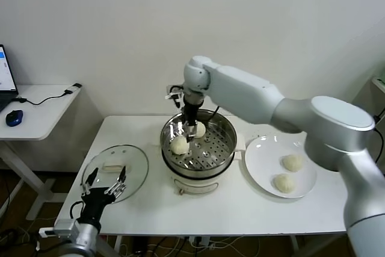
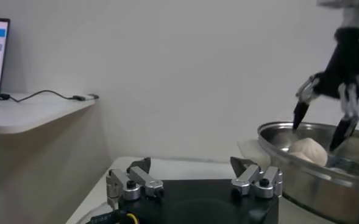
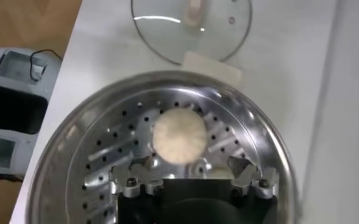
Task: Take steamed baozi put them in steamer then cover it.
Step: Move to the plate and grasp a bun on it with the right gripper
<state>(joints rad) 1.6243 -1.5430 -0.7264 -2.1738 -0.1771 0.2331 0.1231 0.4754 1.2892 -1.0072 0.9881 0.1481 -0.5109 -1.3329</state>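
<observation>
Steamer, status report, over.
Right gripper open over steamer, two baozi inside. Two more on plate. Left gripper open, idle near lid. Nothing blocking.

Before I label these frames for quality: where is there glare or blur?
Head view: sharp, with bright reflections on the steamer wall. Right wrist view: glare streaks on the cover and steamer rim, with mild blur. Left wrist view: dim, soft; left gripper in shadow.

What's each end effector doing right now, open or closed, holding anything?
Left end effector: open, empty, beside the cover.
Right end effector: open, empty, over the steamer.
</observation>
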